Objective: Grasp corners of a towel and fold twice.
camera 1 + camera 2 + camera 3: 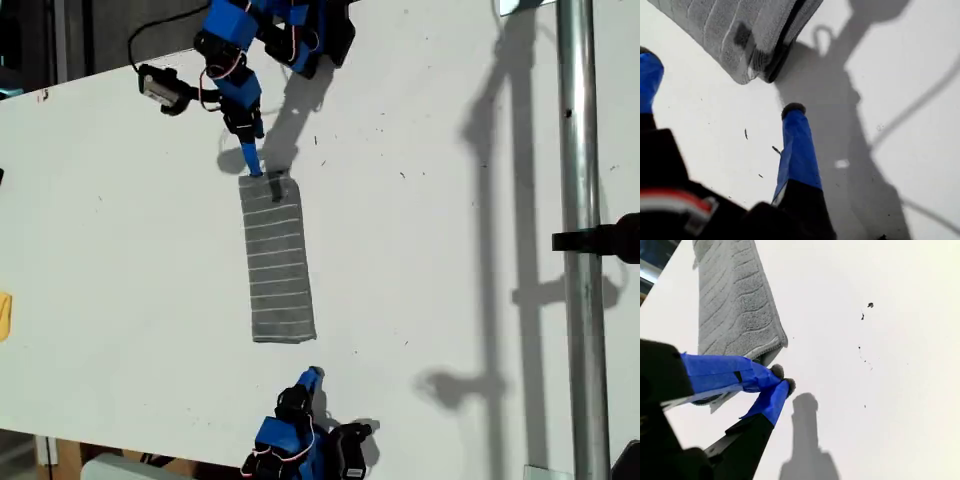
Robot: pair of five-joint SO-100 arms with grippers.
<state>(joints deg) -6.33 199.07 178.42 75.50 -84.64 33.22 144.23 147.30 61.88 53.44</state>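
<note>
While the towel (277, 260) is lying folded in a narrow strip running 12 to 6 o'clock on the tabletop (420, 250) in the exterior view, my first hand (719, 82) is hovering spread at its 12 o'clock end. My second hand (782, 380) is resting pressed together, empty, beside the 6 o'clock corner (781, 342). A yellow thing (4, 315) is sitting at 9 o'clock and a metal pole (578, 200) is standing at 3 o'clock.

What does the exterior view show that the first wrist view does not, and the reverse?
Only the exterior view: the whole towel lying as a long narrow strip, a metal pole, a yellow thing at that view's left edge, and my second gripper.
Only the first wrist view: my first gripper up close, jaws open, short of the towel's end, and the dark gap under its top layer.
Both: the towel, the white table, arm shadows.
</note>
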